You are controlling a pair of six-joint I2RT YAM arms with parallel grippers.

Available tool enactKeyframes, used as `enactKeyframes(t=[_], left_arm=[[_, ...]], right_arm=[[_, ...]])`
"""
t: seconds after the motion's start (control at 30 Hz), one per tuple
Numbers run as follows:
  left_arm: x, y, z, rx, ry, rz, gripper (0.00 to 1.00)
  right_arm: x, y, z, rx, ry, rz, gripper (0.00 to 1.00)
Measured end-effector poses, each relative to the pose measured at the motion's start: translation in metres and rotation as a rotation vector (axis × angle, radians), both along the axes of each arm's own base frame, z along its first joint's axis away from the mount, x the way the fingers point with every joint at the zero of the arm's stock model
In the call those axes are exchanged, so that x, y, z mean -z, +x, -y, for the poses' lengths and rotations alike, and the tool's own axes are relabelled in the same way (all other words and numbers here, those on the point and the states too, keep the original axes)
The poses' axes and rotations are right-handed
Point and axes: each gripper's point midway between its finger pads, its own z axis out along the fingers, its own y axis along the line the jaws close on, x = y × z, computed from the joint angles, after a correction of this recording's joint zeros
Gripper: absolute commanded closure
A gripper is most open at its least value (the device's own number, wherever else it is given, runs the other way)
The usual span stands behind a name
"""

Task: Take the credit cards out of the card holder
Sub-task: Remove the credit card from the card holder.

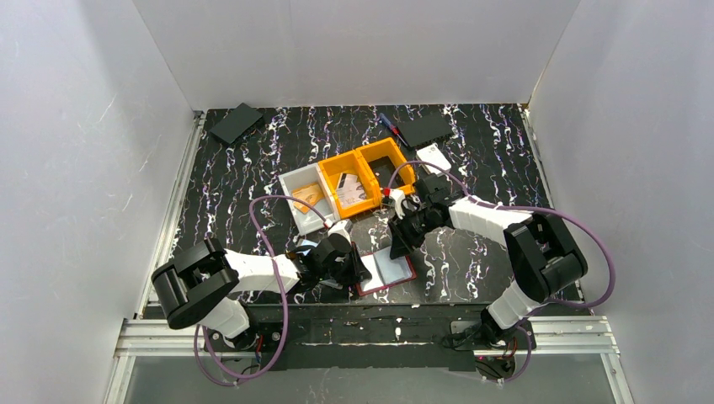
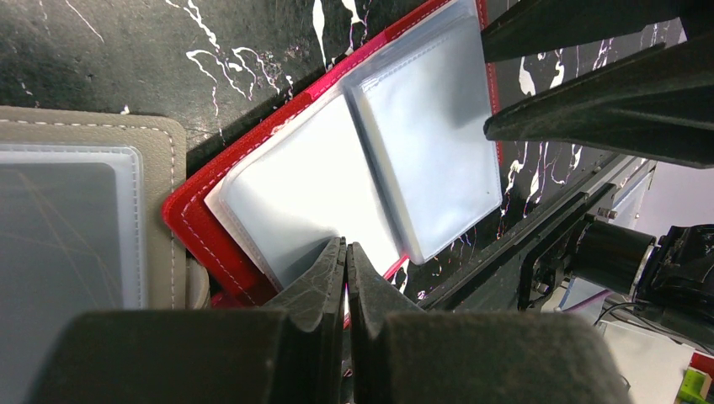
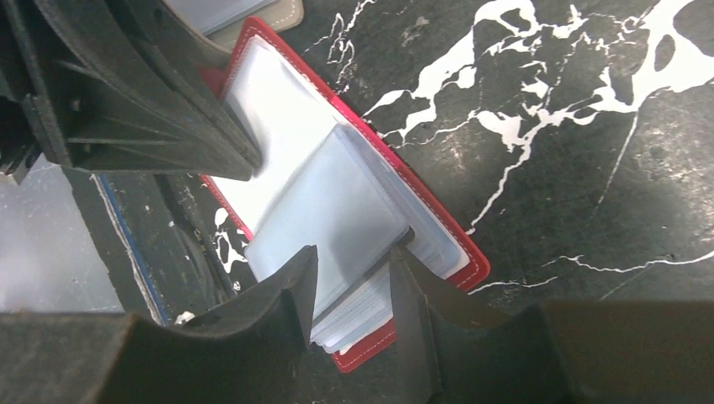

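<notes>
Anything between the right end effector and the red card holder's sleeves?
Nothing visible. The right end effector is at the card holder, fingers either side of the clear sleeves' edge. The left end effector, shut, sits at the opposite side.

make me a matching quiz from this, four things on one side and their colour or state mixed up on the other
Things:
1. left gripper
2. right gripper
3. card holder
4. twin bin behind the holder

Colour or state:
a. orange
b. red, lying open on the table
c. jaws shut
d. jaws apart over the plastic sleeves

Pairs: 1-c, 2-d, 3-b, 4-a
</notes>
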Motion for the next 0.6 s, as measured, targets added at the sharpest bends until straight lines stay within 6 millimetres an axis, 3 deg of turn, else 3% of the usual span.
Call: enactKeyframes(t=[0.6], left_arm=[[0.0,0.0,0.0,0.0,-0.001,0.0,1.0]], right_arm=[[-0.027,-0.031,-0.013,-0.107,0.16,-0.115,0.58]])
